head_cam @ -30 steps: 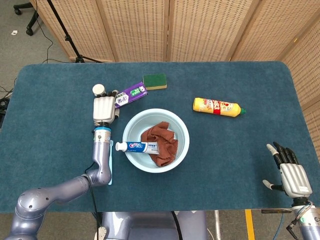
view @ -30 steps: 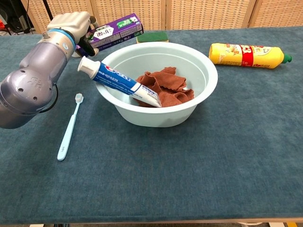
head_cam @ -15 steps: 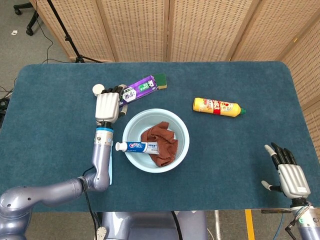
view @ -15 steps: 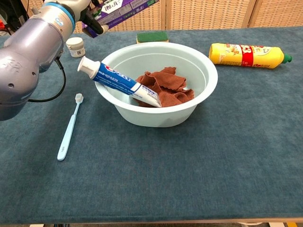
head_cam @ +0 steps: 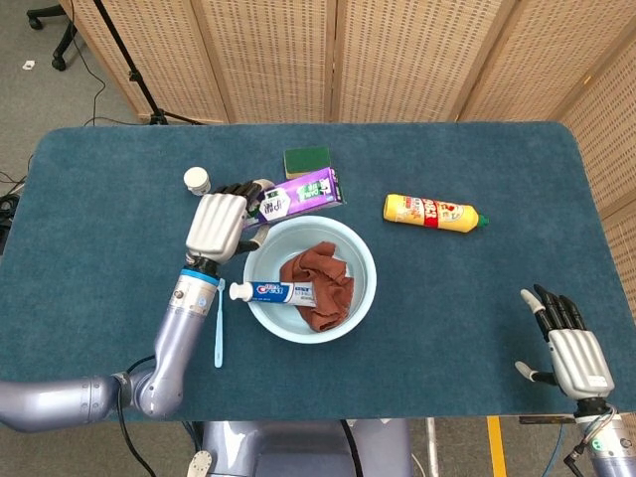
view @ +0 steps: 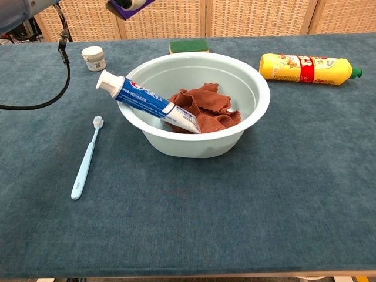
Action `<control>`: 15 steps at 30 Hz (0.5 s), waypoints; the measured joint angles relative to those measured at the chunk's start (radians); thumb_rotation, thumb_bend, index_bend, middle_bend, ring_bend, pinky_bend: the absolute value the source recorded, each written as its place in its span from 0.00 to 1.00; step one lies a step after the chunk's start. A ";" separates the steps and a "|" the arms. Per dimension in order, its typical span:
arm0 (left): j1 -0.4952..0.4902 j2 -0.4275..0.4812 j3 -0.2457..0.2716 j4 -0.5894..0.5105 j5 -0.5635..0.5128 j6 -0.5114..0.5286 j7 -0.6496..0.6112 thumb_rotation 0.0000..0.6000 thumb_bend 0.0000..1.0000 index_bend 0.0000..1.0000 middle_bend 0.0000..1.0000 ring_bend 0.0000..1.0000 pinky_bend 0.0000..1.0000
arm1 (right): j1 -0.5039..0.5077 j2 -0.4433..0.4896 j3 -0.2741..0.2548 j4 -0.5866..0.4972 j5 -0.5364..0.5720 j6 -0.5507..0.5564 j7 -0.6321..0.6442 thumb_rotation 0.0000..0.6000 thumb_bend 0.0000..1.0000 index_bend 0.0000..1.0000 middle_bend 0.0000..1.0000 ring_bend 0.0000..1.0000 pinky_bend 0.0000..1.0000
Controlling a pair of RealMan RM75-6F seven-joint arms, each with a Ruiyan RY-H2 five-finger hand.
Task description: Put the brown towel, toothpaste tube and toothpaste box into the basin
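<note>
My left hand [head_cam: 219, 223] grips the purple toothpaste box [head_cam: 300, 195] by its left end and holds it in the air above the far left rim of the pale blue basin [head_cam: 364, 260]. In the chest view only the box's lower edge [view: 126, 5] shows at the top. Inside the basin lies the brown towel [head_cam: 320, 280] [view: 205, 107]. The toothpaste tube [head_cam: 273, 291] [view: 147, 101] leans in the basin with its white cap over the left rim. My right hand [head_cam: 566, 345] hangs open above the table's near right corner, holding nothing.
A green sponge [head_cam: 307, 160] lies behind the basin. A yellow bottle [head_cam: 433, 212] lies on its side to the right. A small white jar [head_cam: 197, 179] stands at the far left, and a light blue toothbrush [view: 86, 158] lies left of the basin.
My left hand has lifted the purple box off the table and carried it right and up, toward the basin. In the chest view the arm has risen almost out of frame.
</note>
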 measured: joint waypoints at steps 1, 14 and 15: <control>0.003 0.011 0.008 -0.024 0.001 -0.004 0.005 1.00 0.61 0.79 0.46 0.41 0.48 | -0.002 0.003 -0.001 -0.003 -0.005 0.005 0.001 1.00 0.10 0.00 0.00 0.00 0.00; -0.008 0.040 0.090 -0.122 -0.044 -0.048 0.067 1.00 0.60 0.79 0.46 0.41 0.48 | -0.006 0.011 -0.005 -0.014 -0.016 0.016 0.008 1.00 0.10 0.00 0.00 0.00 0.00; -0.012 0.034 0.091 -0.120 -0.052 -0.051 0.067 1.00 0.60 0.79 0.46 0.41 0.48 | -0.007 0.012 -0.006 -0.014 -0.017 0.016 0.009 1.00 0.10 0.00 0.00 0.00 0.00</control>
